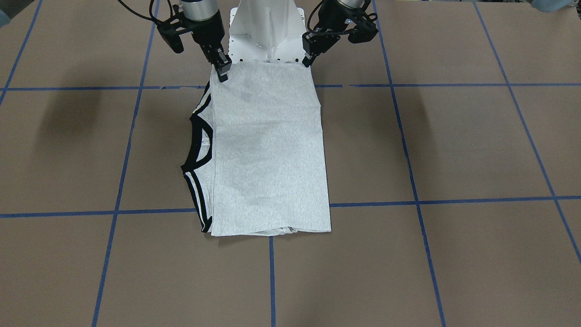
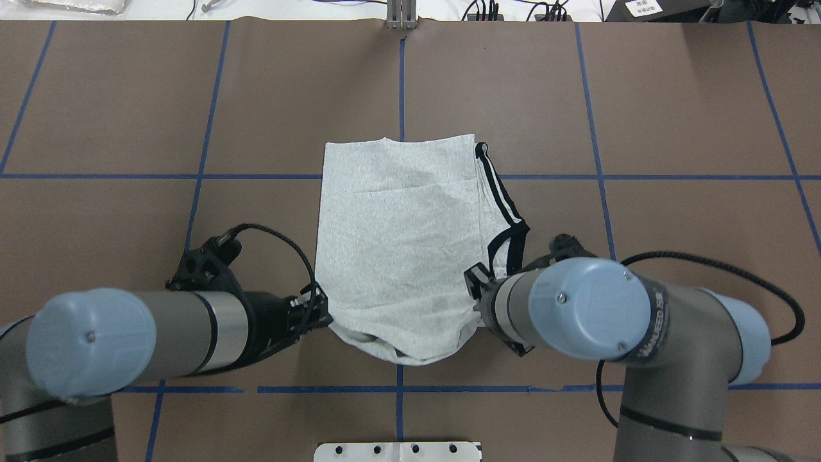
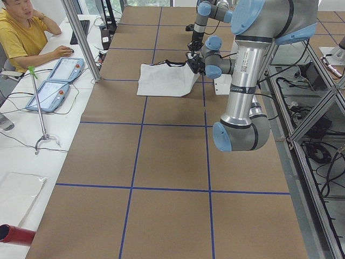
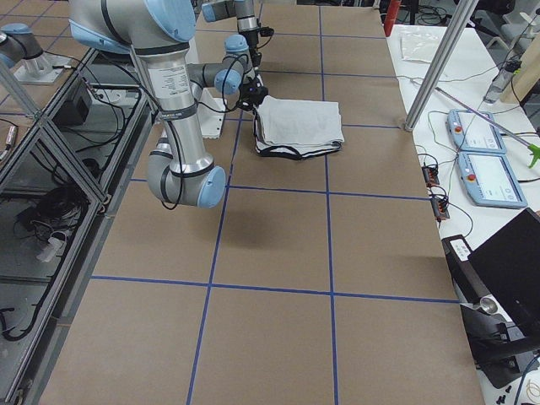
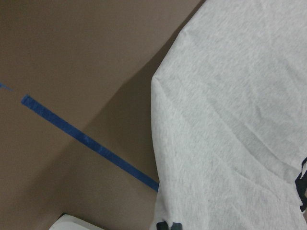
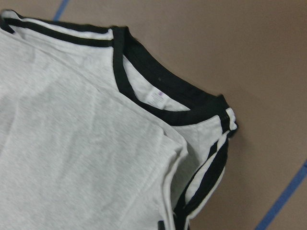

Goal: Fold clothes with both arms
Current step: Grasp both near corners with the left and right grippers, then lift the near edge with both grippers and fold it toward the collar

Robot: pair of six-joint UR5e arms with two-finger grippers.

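Note:
The light grey T-shirt lies folded into a long rectangle, back side up, so its print is hidden. Its black collar and striped shoulders stick out on the robot's right side. My right gripper is shut on the shirt's near right corner. My left gripper is shut on the near left corner. That near edge is lifted off the table and sags between the two grippers. In the right wrist view the collar lies close below the camera. The left wrist view shows plain grey cloth.
The white pedestal stands right behind the lifted edge. Blue tape lines cross the brown table. A person sits at a side table with two pendants and a metal post beyond the table's far edge.

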